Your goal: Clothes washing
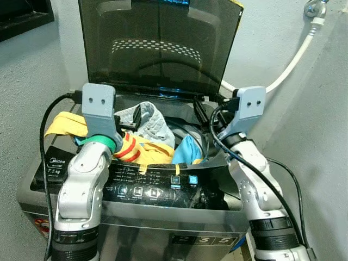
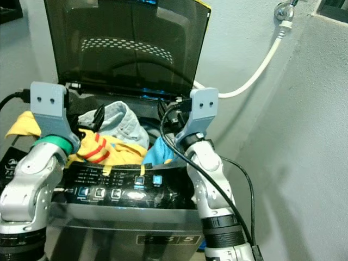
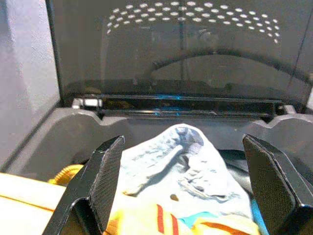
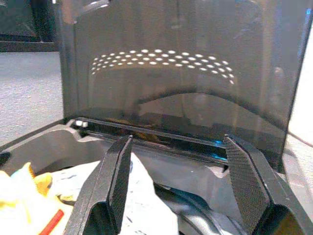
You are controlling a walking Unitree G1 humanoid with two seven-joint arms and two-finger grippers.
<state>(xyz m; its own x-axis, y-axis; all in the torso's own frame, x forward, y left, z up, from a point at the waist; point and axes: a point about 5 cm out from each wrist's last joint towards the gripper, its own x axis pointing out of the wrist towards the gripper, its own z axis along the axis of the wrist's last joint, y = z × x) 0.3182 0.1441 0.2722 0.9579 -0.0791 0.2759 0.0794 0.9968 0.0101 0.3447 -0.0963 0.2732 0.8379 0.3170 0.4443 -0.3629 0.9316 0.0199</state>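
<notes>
Both hands, left hand [image 3: 181,196] and right hand [image 4: 176,191], hover released (empty) over soft, light pale-blue crumpled cloth [image 3: 181,161]; pinch its raised fold.

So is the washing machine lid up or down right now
Up. The dark tinted lid stands raised behind the tub, leaving the clothes heaped in the opening exposed.

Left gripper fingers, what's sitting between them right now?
In the left wrist view, the light blue garment bulges up between the open left gripper's fingers, atop the yellow striped clothing.
</notes>
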